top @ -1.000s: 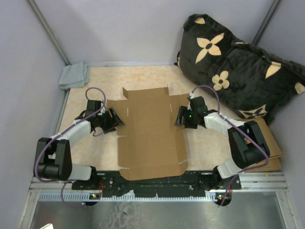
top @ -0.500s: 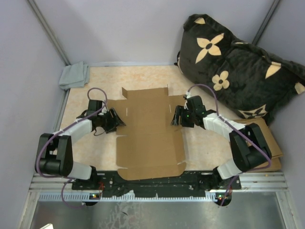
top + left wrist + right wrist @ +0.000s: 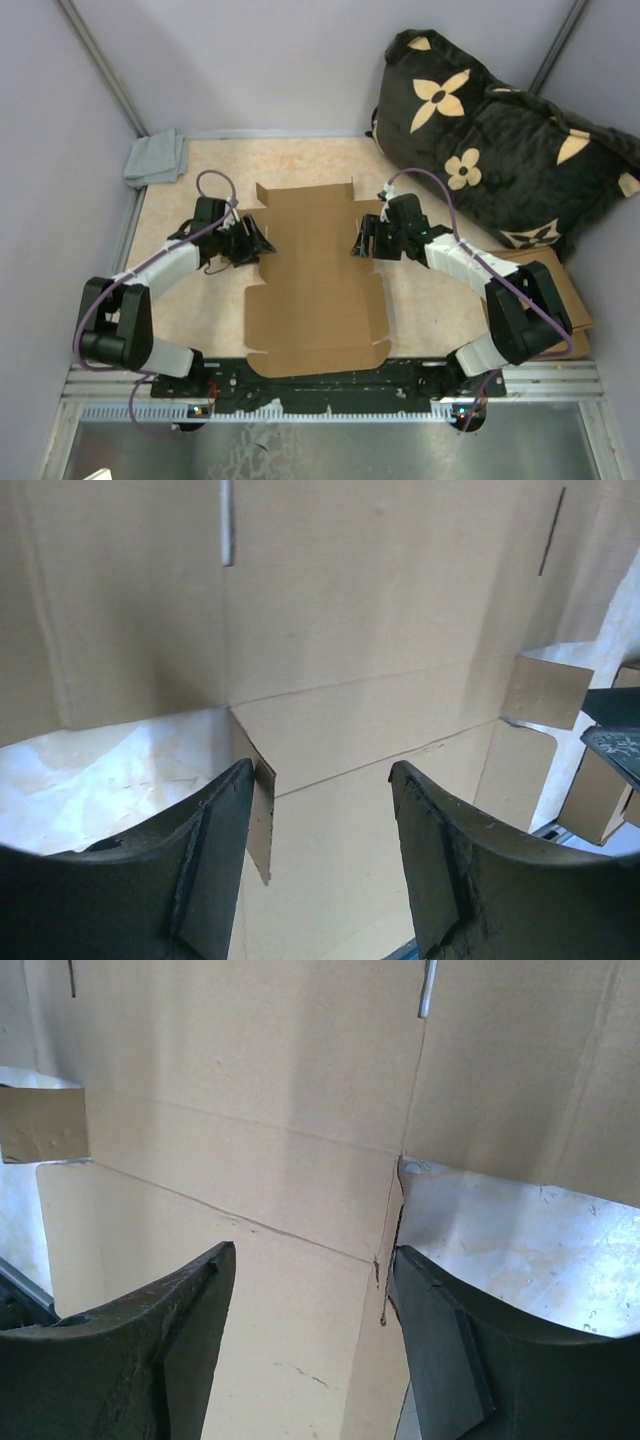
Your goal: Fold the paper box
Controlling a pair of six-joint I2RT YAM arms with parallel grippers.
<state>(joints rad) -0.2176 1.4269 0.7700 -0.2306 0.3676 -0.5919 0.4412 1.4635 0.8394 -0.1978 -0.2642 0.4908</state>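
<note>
Since the left gripper [image 3: 254,240] and right gripper [image 3: 359,243] both sit partly open over the paper box [image 3: 315,290] side edges, I'd pinch both evenly and lift together.

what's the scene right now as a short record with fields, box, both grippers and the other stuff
box: plain brown corrugated cardboard paper box, unfolded, on the beige table, side panels partly raised
left gripper: open, at the box's left edge
right gripper: open, at the box's right edge
other: black flowered pillow, grey folded cloth, stack of flat brown cardboard pieces
</note>
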